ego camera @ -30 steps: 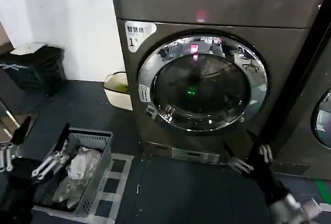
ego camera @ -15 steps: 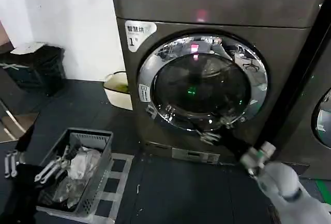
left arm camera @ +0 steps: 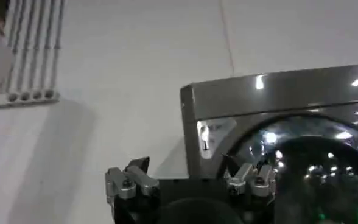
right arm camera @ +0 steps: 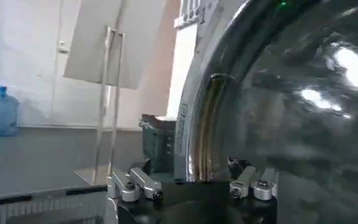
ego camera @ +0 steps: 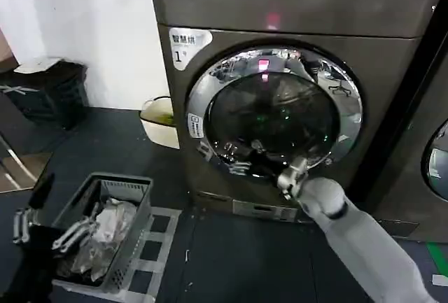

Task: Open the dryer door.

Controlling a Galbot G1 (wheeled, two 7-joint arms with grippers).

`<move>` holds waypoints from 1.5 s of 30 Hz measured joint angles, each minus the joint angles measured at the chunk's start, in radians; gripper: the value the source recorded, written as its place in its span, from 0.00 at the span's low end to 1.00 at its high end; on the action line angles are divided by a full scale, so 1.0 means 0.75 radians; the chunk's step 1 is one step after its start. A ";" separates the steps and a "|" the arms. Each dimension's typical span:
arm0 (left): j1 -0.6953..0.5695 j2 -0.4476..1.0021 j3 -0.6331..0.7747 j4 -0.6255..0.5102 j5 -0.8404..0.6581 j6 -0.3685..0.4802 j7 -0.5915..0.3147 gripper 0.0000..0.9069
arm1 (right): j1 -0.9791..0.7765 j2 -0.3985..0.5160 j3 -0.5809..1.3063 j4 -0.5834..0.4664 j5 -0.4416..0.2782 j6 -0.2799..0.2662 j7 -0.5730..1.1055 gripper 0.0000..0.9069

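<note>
The dryer (ego camera: 294, 9) is a dark grey-bronze front loader with a white "1" sticker and a red light. Its dryer door (ego camera: 203, 79) has a wide chrome ring around dark glass and sits flush against the front. My right gripper (ego camera: 243, 159) is stretched leftward across the door's lower part, close to the glass and the bottom of the ring. In the right wrist view the right gripper (right arm camera: 189, 173) is open, with the chrome ring (right arm camera: 204, 115) just beyond the gap and nothing held. My left gripper (ego camera: 61, 208) hangs open and low at the left, over the basket; in its wrist view the left gripper (left arm camera: 188, 170) holds nothing.
A grey basket (ego camera: 133, 185) with pale cloth stands on the floor at the left, on white tape marks. A yellowish basin (ego camera: 157, 115) sits beside the dryer and a black bin (ego camera: 52, 89) by the wall. A neighbouring machine (ego camera: 437, 156) stands at the right.
My right arm swung forward and left, bringing its gripper to the door's lower rim. The left gripper sank slightly.
</note>
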 joint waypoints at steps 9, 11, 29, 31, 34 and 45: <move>0.008 0.003 -0.012 0.002 0.000 0.010 0.004 1.00 | 0.114 0.100 -0.082 -0.165 -0.004 0.010 -0.018 1.00; 0.004 0.003 -0.013 0.003 0.000 0.024 0.004 1.00 | 0.133 0.119 -0.092 -0.196 -0.001 0.009 -0.034 1.00; -0.048 0.067 -0.065 0.042 -0.009 0.179 -0.012 1.00 | 0.209 0.166 -0.142 -0.266 0.063 -0.012 -0.199 1.00; -0.065 0.083 -0.077 0.060 -0.008 0.212 0.018 1.00 | 0.197 0.154 -0.132 -0.249 0.087 -0.022 -0.243 1.00; -0.103 0.129 -0.093 0.104 -0.024 0.264 0.082 1.00 | 0.175 0.126 -0.123 -0.217 0.117 -0.027 -0.314 1.00; -0.322 0.507 -0.078 0.462 -0.301 0.385 0.174 1.00 | 0.076 -0.039 -0.079 -0.030 0.196 -0.003 -0.622 1.00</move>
